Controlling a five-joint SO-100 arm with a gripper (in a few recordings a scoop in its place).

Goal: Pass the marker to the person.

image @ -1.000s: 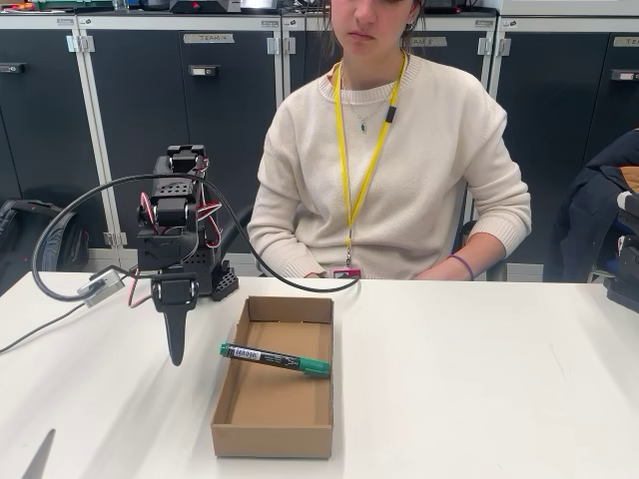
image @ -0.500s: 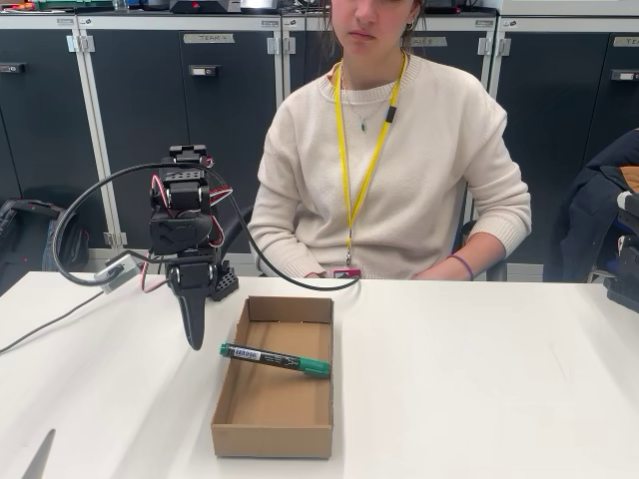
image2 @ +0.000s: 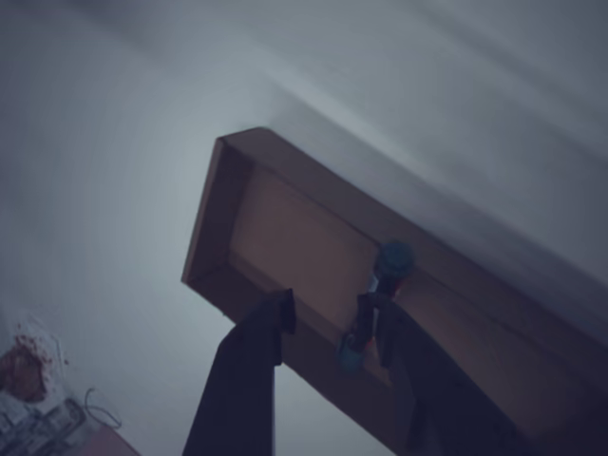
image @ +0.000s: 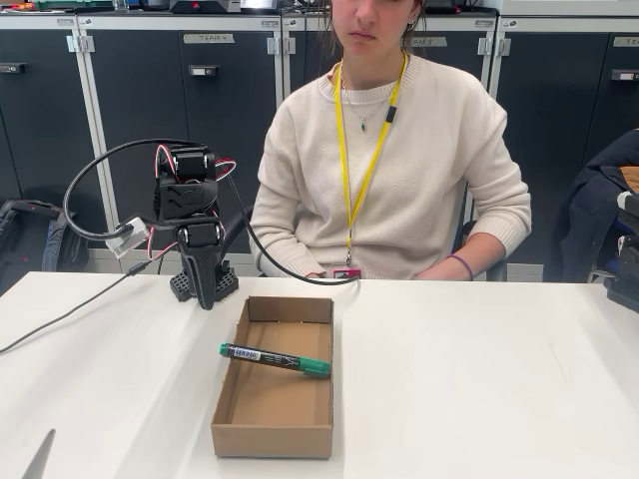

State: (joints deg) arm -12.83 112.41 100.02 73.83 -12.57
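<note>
Half the marker [image2: 372, 304] hides behind a pincer [image2: 332, 328] finger — blurred view.

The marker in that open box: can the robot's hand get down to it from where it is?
Probably yes. The marker lies uncovered across the cardboard box, with nothing over it, and the hand hangs just beyond the box's far left corner.

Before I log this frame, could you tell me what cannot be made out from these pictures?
- The person's hands: fixed view, hidden behind the table edge.
- Print on the marker's white label: fixed view, too small to read.
- The gripper: fixed view, seen as one dark shape; wrist view shows the fingers apart.
- The cardboard box and marker: wrist view, dim and blurred; the box's lower right runs off the edge.
</note>
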